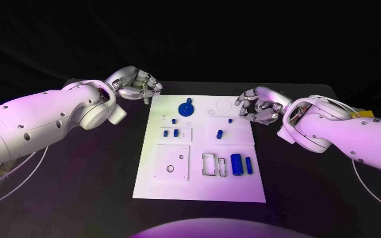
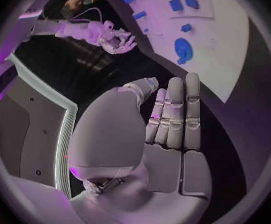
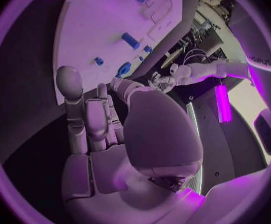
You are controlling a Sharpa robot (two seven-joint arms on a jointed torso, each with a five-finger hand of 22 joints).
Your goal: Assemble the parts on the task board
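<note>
The white task board [image 1: 199,188] lies in the middle of the black table. On it are a round blue part [image 1: 186,108] at the far end, small blue pegs [image 1: 219,134] around the middle, and a blue cylinder [image 1: 237,164] with a thin blue bar [image 1: 248,165] nearer me. My left hand [image 1: 136,85] hovers off the board's far left corner, holding nothing. In the left wrist view its fingers [image 2: 175,114] are stretched out over the table, with the round blue part [image 2: 184,50] beyond them. My right hand [image 1: 259,106] hangs at the board's far right edge, holding nothing, fingers [image 3: 88,119] partly curled.
Empty cut-outs [image 1: 210,164] and a raised square plate [image 1: 172,162] mark the board's near half. Black table [image 1: 95,183] surrounds the board on both sides. A yellow object [image 1: 366,114] sits behind my right arm.
</note>
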